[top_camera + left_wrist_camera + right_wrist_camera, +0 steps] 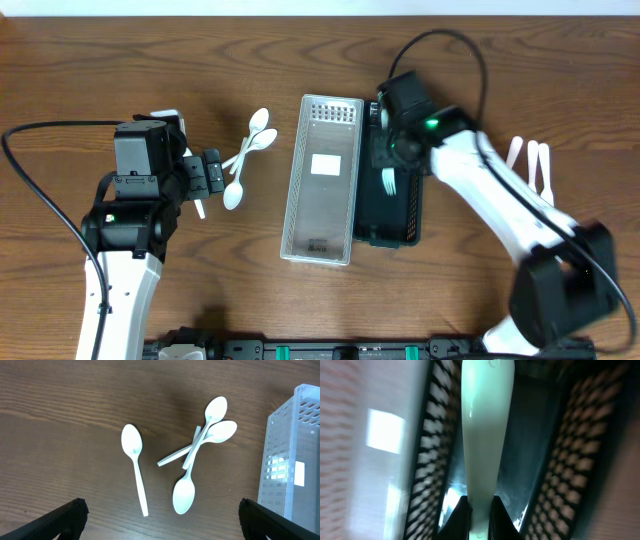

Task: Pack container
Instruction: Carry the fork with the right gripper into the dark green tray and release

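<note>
A clear mesh container [320, 180] lies mid-table with a black mesh container [405, 215] against its right side. My right gripper [392, 150] is shut on a white plastic fork [388, 182] and holds it inside the black container. The wrist view shows the fingers [479, 515] clamped on the fork's handle [485, 430] between the black walls [565, 460]. Several white spoons [248, 155] lie left of the clear container. My left gripper [212, 175] is open and empty just left of them. In its wrist view the spoons [200, 445] lie ahead of the open fingers [160, 522].
More white plastic utensils [530, 162] lie on the table at the right, beyond the right arm. The clear container's wall [295, 460] stands at the right edge of the left wrist view. Cables run from both arms.
</note>
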{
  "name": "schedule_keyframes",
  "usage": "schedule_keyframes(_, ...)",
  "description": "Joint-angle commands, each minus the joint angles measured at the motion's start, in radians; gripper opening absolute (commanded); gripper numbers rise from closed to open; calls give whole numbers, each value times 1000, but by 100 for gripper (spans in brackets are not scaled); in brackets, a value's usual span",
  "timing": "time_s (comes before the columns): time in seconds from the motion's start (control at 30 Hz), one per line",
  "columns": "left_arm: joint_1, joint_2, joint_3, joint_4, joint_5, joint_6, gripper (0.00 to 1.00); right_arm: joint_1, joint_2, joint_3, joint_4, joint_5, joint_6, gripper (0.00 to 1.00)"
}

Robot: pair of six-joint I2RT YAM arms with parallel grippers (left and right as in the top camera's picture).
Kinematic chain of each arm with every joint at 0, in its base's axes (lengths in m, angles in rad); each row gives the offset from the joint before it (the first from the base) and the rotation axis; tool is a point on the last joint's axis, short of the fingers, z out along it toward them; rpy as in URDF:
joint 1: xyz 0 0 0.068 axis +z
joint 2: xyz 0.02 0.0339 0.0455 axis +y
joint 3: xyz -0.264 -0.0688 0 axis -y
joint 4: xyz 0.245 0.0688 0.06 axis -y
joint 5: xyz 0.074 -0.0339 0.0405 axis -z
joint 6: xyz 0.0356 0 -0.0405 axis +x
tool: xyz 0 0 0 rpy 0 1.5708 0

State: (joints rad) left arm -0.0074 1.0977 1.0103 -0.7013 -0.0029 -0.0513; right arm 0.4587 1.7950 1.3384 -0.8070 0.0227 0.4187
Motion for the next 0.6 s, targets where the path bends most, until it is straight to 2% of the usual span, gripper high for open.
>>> schedule_keyframes(0.0,5,0,19,-2,3,6,98,21,24,-4,6,10,56,3)
schedule_keyframes(0.03,5,0,19,-2,3,6,98,21,21,-3,8,6,56,18)
schedule_keyframes(0.07,5,0,19,-2,3,6,98,20,8,0,10,2,56,37)
schedule_keyframes(0.1,5,0,19,-2,3,6,98,16,-12,3,16,5,56,49)
schedule_keyframes(0.2,5,0,19,-2,3,6,98,-17,-100,5,49,52,55,64)
schedule_keyframes(0.3,5,0,19,-2,3,6,98,-90,-195,5,55,132,55,73)
schedule_keyframes(0.43,5,0,18,-2,3,6,98,-241,-253,5,11,203,21,76)
schedule_keyframes(0.57,5,0,19,-2,3,6,98,-420,-229,-14,-42,208,4,77)
